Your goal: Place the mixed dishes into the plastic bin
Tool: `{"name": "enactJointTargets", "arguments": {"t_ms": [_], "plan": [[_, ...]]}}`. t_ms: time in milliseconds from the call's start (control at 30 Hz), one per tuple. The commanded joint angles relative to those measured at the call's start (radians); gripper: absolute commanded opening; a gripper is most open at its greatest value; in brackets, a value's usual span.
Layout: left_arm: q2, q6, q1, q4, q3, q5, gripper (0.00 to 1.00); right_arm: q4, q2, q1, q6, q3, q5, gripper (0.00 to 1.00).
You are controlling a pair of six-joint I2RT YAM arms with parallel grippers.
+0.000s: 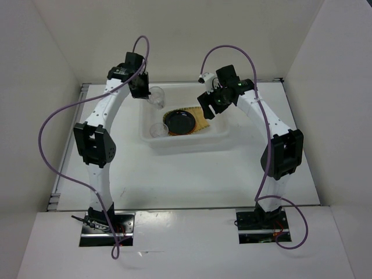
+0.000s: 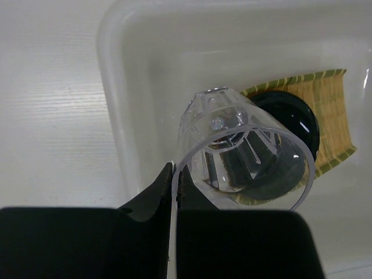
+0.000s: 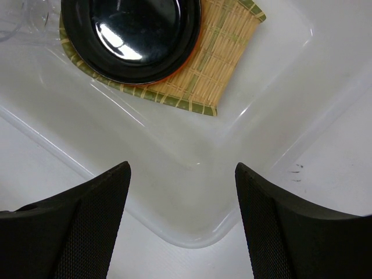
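Clear glass cup (image 2: 244, 151) hangs rim-pinched in the left jaws at ten o'clock over the translucent white plastic bin (image 1: 186, 144). Right jaws stand wide, empty, at two o'clock.

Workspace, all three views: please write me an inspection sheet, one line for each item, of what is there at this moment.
Surface: white table, a few small dark marks beside the bin.
Job's things: plastic bin holds the bamboo tray; on it is the black plate, stacked on the orange plate, of which only the edge shows. A second clear cup is inside too. A glass cup is held above the bin.
Clutter: nothing seen.
Grippers: left gripper shut on the glass cup's rim; right gripper open, empty, above a bin corner.
Cables: purple cables loop from both arms.
Surroundings: white walls on three sides.
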Motion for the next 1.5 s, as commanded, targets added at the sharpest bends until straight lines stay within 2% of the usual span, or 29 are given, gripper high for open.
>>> {"name": "enactJointTargets", "arguments": {"t_ms": [0,300,1000,1067,1200,1233,1333,1367,1467], "plan": [[0.000,0.034,-0.017,0.003,0.022,-0.053,0.00,-0.006,-0.053,-0.006,-0.008,-0.002,0.009,0.78],[0.079,-0.009,-0.037,-0.070,0.068,-0.159,0.00,-0.006,-0.053,-0.006,-0.008,-0.011,0.009,0.78],[0.217,-0.075,-0.064,-0.084,0.067,-0.183,0.04,-0.016,-0.053,-0.034,-0.017,-0.029,0.000,0.78],[0.226,-0.075,-0.065,-0.084,0.056,-0.171,0.09,-0.016,-0.053,-0.043,-0.017,-0.029,0.000,0.78],[0.226,-0.075,-0.065,-0.084,0.047,-0.147,0.28,-0.016,-0.053,-0.043,-0.017,-0.029,0.000,0.78],[0.226,-0.085,-0.065,-0.075,0.035,-0.133,0.45,-0.016,-0.053,-0.043,-0.017,-0.029,0.000,0.78],[0.217,-0.096,-0.065,-0.075,0.035,-0.145,0.59,-0.016,-0.053,-0.043,-0.017,-0.029,0.000,0.78],[0.206,-0.096,-0.065,-0.075,0.044,-0.154,0.70,-0.016,-0.053,-0.043,-0.017,-0.029,0.000,0.78],[0.206,-0.107,-0.065,-0.142,0.171,-0.203,0.75,-0.016,-0.053,-0.043,-0.017,-0.029,0.000,0.79]]}}
